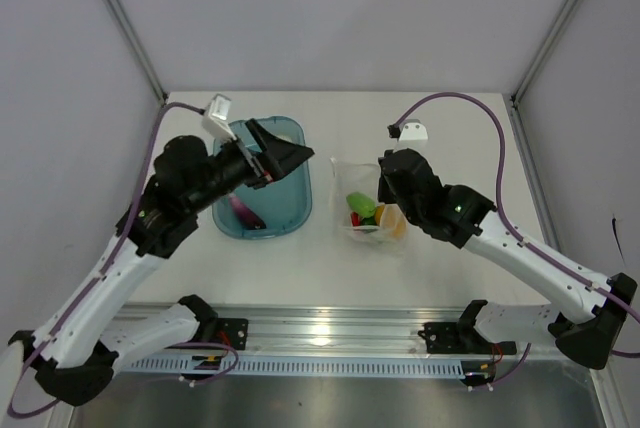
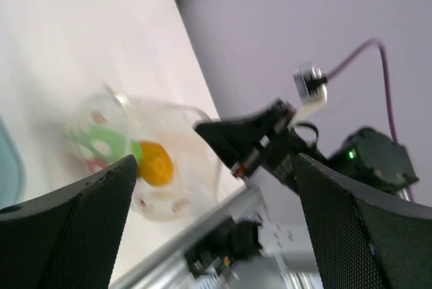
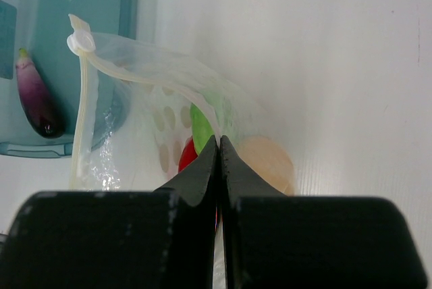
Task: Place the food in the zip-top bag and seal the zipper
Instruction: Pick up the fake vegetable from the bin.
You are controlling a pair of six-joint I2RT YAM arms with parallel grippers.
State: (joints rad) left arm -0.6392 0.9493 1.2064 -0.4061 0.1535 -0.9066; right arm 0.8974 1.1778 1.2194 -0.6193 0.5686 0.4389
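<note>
Our right gripper (image 3: 218, 143) pinches the bag (image 1: 343, 174), right of the tub (image 1: 306, 200). Our left gripper (image 1: 282, 155) hangs open over the tub. If we tug, food (image 1: 364, 208) may spill out.

Two black, mesh-textured fingers (image 2: 67, 235) of the left hand (image 2: 214, 164) frame the view, spread wide apart. Between them, on the white tabletop (image 2: 81, 39), sits a clear plastic bag printed with white dots (image 2: 177, 123), holding a green piece (image 2: 111, 144) and a round yellow-orange piece (image 2: 155, 164). The black right hand (image 2: 206, 129) touches the bag's rim. A teal tub edge (image 2: 8, 167) shows far left.
</note>
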